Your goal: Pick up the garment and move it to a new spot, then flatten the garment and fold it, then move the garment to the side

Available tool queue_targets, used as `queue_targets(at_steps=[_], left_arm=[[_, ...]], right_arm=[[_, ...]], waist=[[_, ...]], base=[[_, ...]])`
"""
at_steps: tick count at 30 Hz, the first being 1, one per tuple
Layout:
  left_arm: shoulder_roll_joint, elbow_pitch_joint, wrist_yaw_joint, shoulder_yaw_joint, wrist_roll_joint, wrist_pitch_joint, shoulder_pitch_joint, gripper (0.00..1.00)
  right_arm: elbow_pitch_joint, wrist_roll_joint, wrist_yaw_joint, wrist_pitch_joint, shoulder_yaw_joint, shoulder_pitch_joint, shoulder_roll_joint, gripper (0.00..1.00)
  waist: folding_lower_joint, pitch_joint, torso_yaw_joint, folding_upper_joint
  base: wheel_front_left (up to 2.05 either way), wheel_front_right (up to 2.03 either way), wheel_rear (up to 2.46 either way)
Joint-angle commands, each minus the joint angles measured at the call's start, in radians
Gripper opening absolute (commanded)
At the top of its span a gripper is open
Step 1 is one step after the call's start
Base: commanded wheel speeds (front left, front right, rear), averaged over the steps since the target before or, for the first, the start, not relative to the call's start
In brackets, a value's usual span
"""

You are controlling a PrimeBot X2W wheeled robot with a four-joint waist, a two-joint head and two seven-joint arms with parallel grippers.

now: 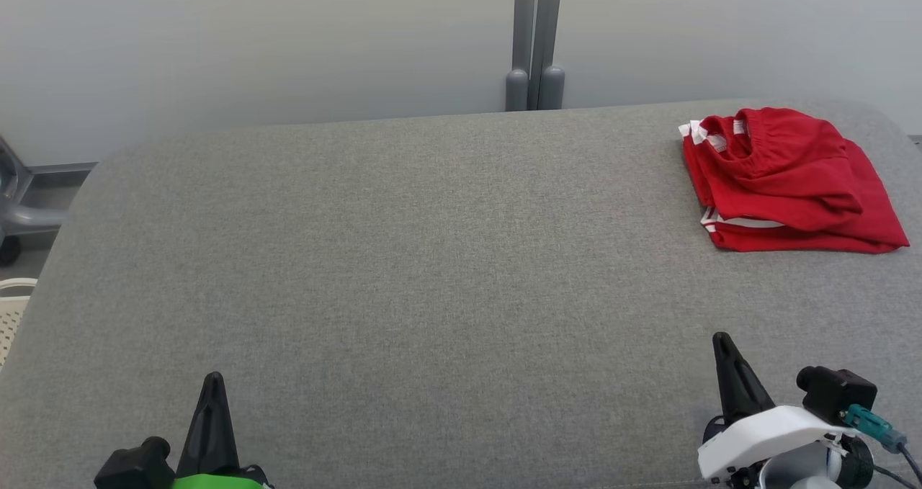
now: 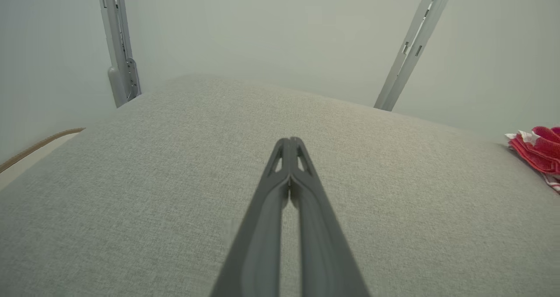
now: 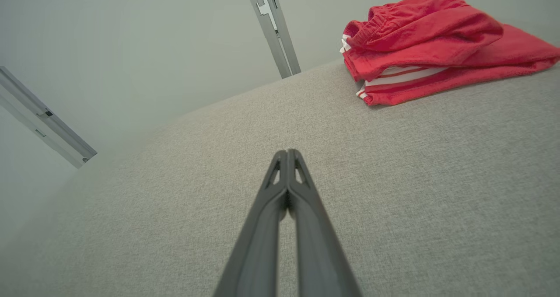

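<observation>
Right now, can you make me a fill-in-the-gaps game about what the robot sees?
1. The folded garment is ____ with white stripes.
2. It lies at the far ____ side of the grey surface, going by the robot's own sides.
3. The left gripper is ____, not open.
4. The right gripper holds ____.

Missing words: red; right; shut; nothing.

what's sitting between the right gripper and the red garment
Nothing visible. Bare grey fabric surface is all that lies between the shut right gripper and the folded red garment, which rests at the far right corner.
</observation>
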State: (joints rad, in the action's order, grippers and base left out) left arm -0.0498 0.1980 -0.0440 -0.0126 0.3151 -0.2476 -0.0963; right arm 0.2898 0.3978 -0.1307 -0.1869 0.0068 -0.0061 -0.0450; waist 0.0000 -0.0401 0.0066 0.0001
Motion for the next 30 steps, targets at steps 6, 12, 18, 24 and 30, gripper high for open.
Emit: queue_targets(at_steps=[6, 12, 18, 24, 30], left_arm=[[-0.003, -0.011, -0.012, 0.021, 0.138, 0.003, 0.046, 0.00], [-0.003, -0.007, -0.019, 0.036, 0.243, 0.008, 0.061, 0.00], [-0.003, -0.003, -0.025, 0.050, 0.339, 0.013, 0.076, 0.00], [-0.003, 0.001, -0.031, 0.062, 0.431, 0.018, 0.091, 0.00], [-0.003, 0.005, -0.037, 0.074, 0.515, 0.022, 0.104, 0.00]], right_arm=[[-0.007, 0.126, 0.000, 0.056, -0.043, -0.044, -0.010, 0.00], [-0.003, 0.218, 0.000, 0.101, -0.074, -0.057, -0.012, 0.00], [0.002, 0.305, 0.000, 0.143, -0.102, -0.069, -0.014, 0.00], [0.006, 0.385, 0.000, 0.183, -0.129, -0.081, -0.016, 0.00], [0.010, 0.460, 0.000, 0.220, -0.154, -0.092, -0.018, 0.00]], waist=[[0.0000, 0.003, 0.000, -0.0001], [0.0000, 0.005, -0.001, -0.0001], [0.0000, 0.007, -0.001, -0.0001], [0.0000, 0.010, -0.001, -0.0001], [0.0000, 0.012, -0.002, -0.0001]], base=[[0.00, 0.00, 0.00], [0.00, 0.00, 0.00], [0.00, 0.00, 0.00], [0.00, 0.00, 0.00], [0.00, 0.00, 0.00]])
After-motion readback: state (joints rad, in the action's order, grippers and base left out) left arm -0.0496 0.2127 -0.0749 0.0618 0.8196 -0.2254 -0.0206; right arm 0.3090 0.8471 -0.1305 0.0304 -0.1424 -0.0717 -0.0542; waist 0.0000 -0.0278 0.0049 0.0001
